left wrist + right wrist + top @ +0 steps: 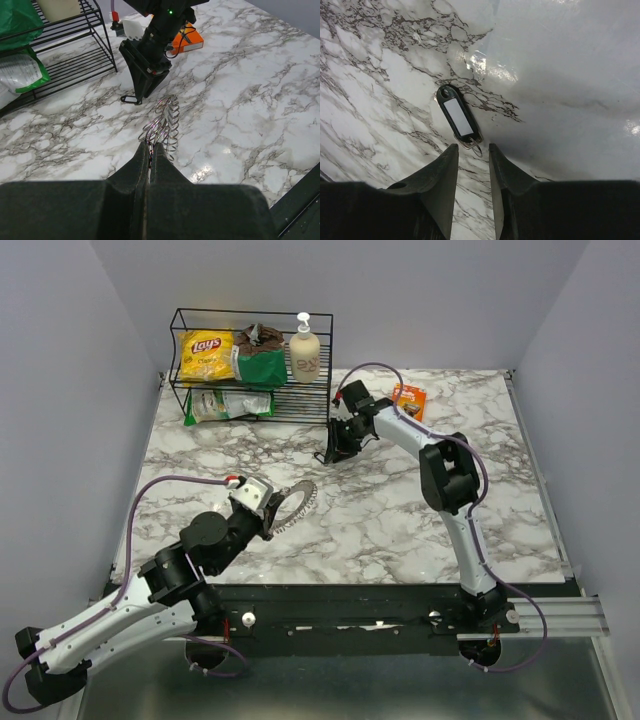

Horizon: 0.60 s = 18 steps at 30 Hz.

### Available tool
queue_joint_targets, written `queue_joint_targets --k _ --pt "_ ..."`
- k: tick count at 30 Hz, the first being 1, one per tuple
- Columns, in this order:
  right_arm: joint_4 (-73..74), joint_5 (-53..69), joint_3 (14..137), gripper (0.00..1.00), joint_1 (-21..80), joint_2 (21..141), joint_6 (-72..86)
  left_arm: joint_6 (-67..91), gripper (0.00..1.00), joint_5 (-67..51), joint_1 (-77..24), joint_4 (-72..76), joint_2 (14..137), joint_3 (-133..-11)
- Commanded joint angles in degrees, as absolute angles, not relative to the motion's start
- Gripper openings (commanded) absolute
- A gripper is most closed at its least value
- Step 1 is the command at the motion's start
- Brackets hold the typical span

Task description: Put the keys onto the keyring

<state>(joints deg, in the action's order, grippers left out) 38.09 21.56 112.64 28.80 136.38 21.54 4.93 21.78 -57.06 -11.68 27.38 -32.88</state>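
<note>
The keyring [165,122], a silvery coil-like loop, sticks out ahead of my left gripper [151,145], which is shut on its near edge; from above the keyring [296,504] hangs high over the marble in front of the left gripper [268,518]. One key piece shows: a black tag with a white label and a small wire ring [457,116], lying flat on the table. My right gripper [472,146] hovers over it, open, its tips on either side of the small ring without touching it. The same tag [129,99] lies under the right gripper [141,92]. No coloured keys show.
A black wire rack [255,420] at the back left holds a yellow chips bag [205,353], a green bag and a soap bottle [304,352]. An orange packet [409,400] lies behind the right arm. Grey walls close in the table on three sides.
</note>
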Motion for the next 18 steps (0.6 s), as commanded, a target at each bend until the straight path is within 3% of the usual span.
queue_joint_targets --k 1,7,14,15,18 --pt "44.82 23.90 116.72 0.36 28.56 139.57 20.13 4.75 0.00 20.48 -56.87 -8.61 25.84 -33.66" --pt "44.65 25.31 115.50 0.29 28.48 140.63 20.13 4.66 0.00 20.65 -56.87 -8.53 25.05 -33.22" --pt "42.81 26.28 113.83 0.08 28.48 139.58 20.13 4.75 0.00 20.57 -56.87 -8.35 25.31 -32.96" --pt "42.28 26.02 113.38 0.01 28.48 139.14 20.13 4.75 0.00 20.48 -56.87 -8.26 25.23 -32.87" --pt "39.73 25.58 111.45 0.01 28.56 137.03 19.78 4.75 0.00 20.57 -56.87 -8.44 25.31 -32.87"
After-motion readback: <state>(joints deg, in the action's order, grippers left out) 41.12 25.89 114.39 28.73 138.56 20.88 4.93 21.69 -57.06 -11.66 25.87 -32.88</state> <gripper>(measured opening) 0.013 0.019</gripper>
